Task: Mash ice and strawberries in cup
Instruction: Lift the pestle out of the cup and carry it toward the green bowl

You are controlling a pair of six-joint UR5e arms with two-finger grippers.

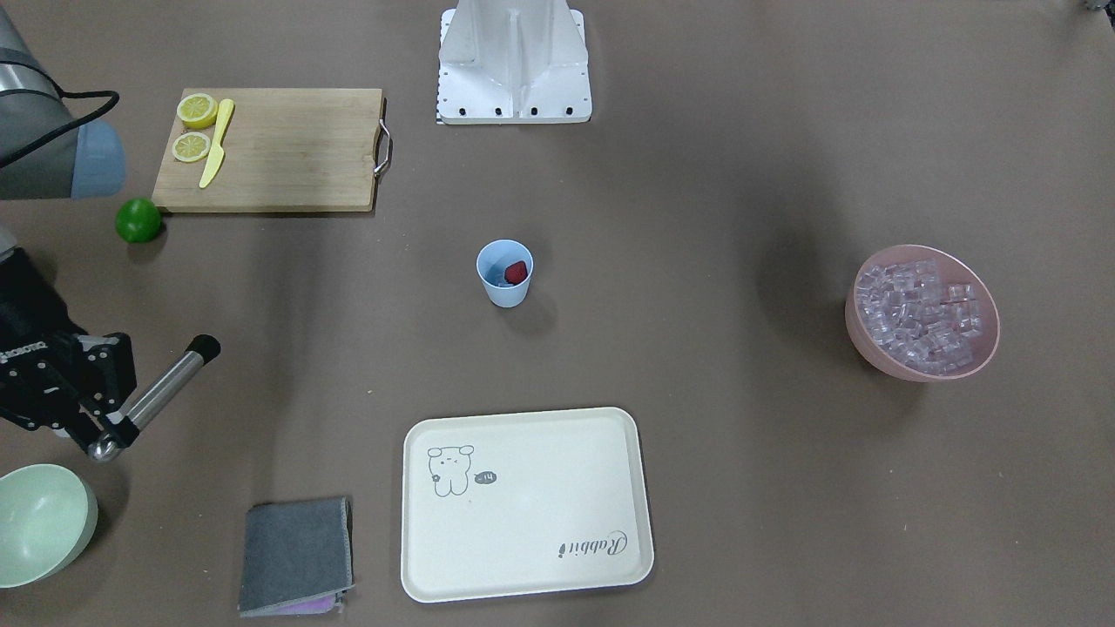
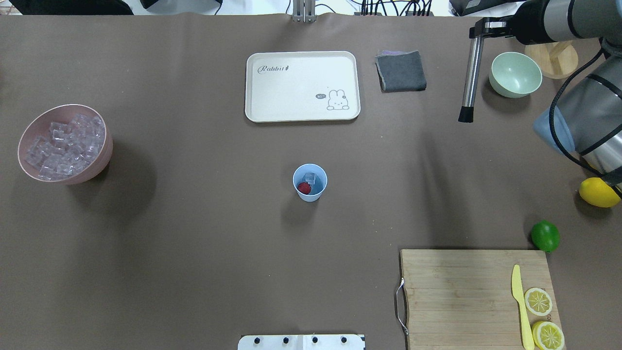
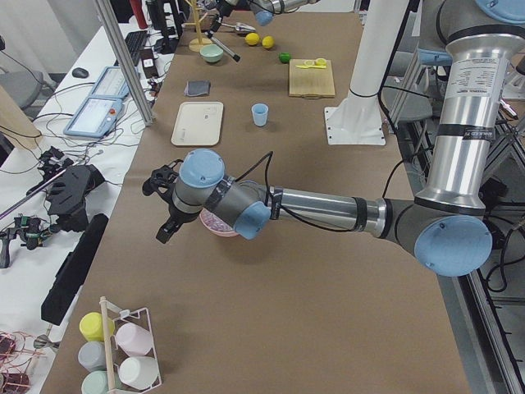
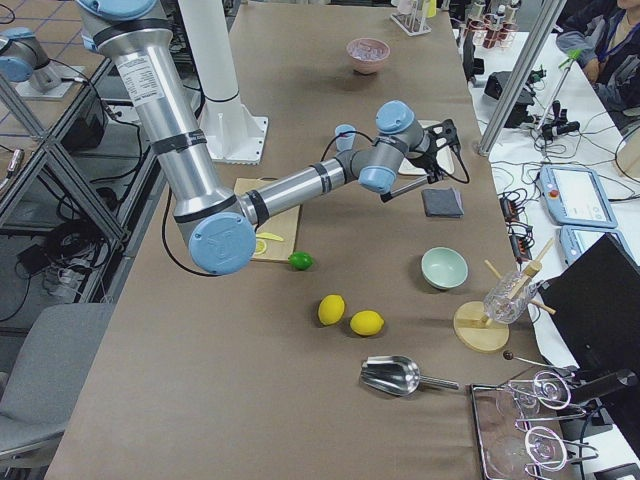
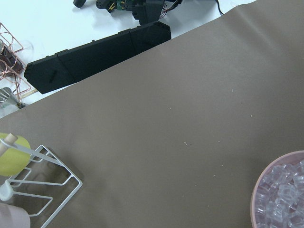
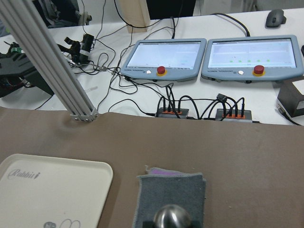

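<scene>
The light blue cup (image 1: 504, 283) (image 2: 309, 193) stands upright mid-table. It holds a red strawberry (image 1: 516, 272) (image 2: 304, 187) and a clear ice cube (image 2: 311, 177). The heap of ice (image 1: 919, 313) (image 2: 65, 146) fills a pink bowl (image 1: 871, 348) (image 5: 256, 199). My right gripper (image 1: 109, 427) (image 2: 486, 26) is shut on a steel muddler with a black tip (image 1: 165, 379) (image 2: 470, 73), held tilted above the table, far from the cup. The muddler's round end shows in the right wrist view (image 6: 172, 217). My left gripper (image 3: 164, 205) hovers by the pink bowl, and it is open.
A cream tray (image 1: 523, 505) and a grey cloth (image 1: 296, 557) lie on the operators' side. A pale green bowl (image 1: 39, 522) sits near the right gripper. A cutting board (image 1: 287, 148) holds lemon slices and a yellow knife. A lime (image 1: 138, 219) and a lemon (image 2: 598, 192) lie nearby.
</scene>
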